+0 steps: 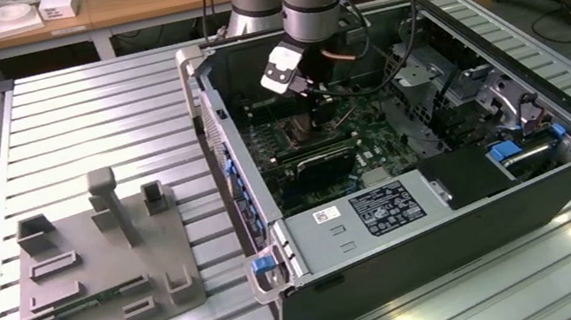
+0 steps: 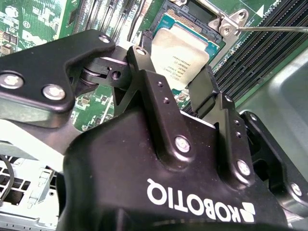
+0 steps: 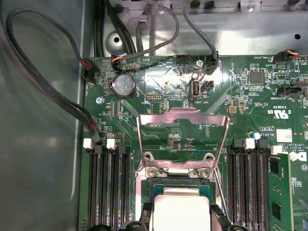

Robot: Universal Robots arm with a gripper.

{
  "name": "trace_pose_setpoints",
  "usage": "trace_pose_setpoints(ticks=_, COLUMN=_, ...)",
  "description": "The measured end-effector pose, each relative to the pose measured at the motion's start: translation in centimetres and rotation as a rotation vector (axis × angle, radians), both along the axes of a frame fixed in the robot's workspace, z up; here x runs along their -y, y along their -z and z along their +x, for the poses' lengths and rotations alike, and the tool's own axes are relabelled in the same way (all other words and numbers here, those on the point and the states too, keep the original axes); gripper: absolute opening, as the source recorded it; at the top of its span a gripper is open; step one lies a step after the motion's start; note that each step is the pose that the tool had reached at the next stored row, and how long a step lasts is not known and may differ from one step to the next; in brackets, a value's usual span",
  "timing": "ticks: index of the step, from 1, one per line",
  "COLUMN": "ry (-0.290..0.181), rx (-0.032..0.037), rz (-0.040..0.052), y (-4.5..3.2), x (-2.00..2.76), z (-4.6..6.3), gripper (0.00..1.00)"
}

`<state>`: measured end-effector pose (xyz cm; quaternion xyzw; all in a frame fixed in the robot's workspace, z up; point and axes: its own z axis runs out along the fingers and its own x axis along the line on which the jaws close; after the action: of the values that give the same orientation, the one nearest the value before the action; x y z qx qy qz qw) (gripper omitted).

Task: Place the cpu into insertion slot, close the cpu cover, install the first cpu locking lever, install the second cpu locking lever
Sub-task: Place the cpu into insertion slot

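Observation:
The cpu [image 3: 180, 209], a flat square chip with a silvery top, sits between my gripper's fingers [image 3: 144, 215] just over the insertion slot [image 3: 175, 184]. In the second wrist view the cpu [image 2: 180, 53] is tilted above the slot [image 2: 197, 19], with the gripper [image 2: 173, 67] shut on its edges. The cpu cover [image 3: 182, 115] stands swung open behind the slot. A thin locking lever [image 2: 274, 29] sticks out beside the socket. In the exterior view the gripper [image 1: 315, 111] reaches down into the open computer case [image 1: 271, 215].
Long memory slots [image 3: 108, 187] flank the socket on both sides. Black cables [image 3: 53, 96] run along the case wall. A power supply [image 1: 372, 215] sits at the case's near end. A grey fixture block [image 1: 92, 264] lies on the slatted table at the exterior view's left.

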<state>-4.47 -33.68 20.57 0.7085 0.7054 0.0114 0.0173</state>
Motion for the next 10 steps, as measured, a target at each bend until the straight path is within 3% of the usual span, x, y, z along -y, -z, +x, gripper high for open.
trace_pose_setpoints(ticks=10, ry=0.000, rx=0.0000, rz=0.0001, y=0.44, x=-0.08, z=0.00, gripper=0.54)
